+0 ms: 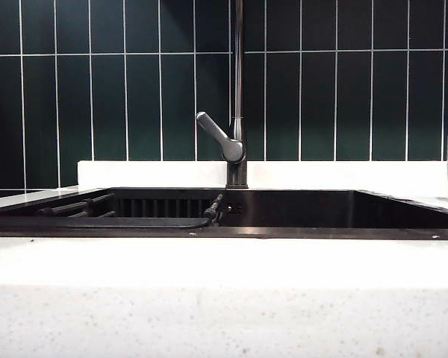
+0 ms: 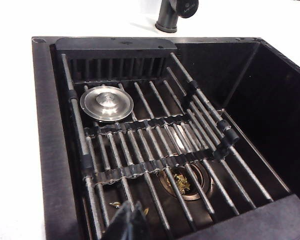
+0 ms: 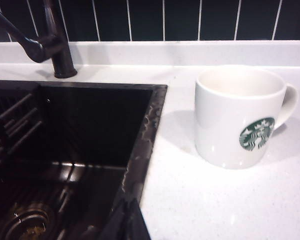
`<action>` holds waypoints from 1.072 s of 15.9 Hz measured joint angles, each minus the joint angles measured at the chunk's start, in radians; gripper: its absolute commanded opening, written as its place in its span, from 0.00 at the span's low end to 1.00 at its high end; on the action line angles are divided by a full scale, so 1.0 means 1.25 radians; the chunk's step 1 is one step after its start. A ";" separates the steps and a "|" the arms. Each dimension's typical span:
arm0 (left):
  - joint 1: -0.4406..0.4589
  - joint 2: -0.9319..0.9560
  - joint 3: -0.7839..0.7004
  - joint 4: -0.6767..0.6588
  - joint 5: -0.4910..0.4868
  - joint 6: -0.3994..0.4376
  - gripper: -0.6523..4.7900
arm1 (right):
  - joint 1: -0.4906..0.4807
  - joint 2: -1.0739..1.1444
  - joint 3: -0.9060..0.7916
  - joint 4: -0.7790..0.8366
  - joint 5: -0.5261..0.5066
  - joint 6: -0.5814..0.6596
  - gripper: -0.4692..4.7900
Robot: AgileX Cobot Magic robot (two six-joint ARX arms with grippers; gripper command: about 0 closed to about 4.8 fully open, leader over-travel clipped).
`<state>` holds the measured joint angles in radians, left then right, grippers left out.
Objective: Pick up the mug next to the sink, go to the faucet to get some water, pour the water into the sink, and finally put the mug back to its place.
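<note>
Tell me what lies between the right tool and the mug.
Only bare white speckled countertop, as the right wrist view shows. The right tool, shut, sits by the sink rim; the mug stands upright beyond it, untouched.

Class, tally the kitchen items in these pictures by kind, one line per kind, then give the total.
Mug: 1
Faucet: 1
Sink: 1
Roll-up drying rack in the sink: 1
Round metal drain stopper on the rack: 1
Total: 5
</note>
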<state>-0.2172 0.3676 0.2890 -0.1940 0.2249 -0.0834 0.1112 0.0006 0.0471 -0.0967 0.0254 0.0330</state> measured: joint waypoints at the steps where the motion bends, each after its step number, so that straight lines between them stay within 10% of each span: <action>1: 0.000 0.000 0.000 0.000 -0.001 0.000 0.11 | 0.000 0.000 0.000 -0.002 0.000 0.000 0.09; 17: 0.000 -0.291 -0.171 0.067 -0.122 0.069 0.11 | 0.000 0.000 0.000 -0.005 -0.003 -0.151 0.09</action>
<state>-0.2172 0.0040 0.0753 -0.1104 0.0719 0.0029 0.1108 0.0006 0.0471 -0.1028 0.0219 -0.1562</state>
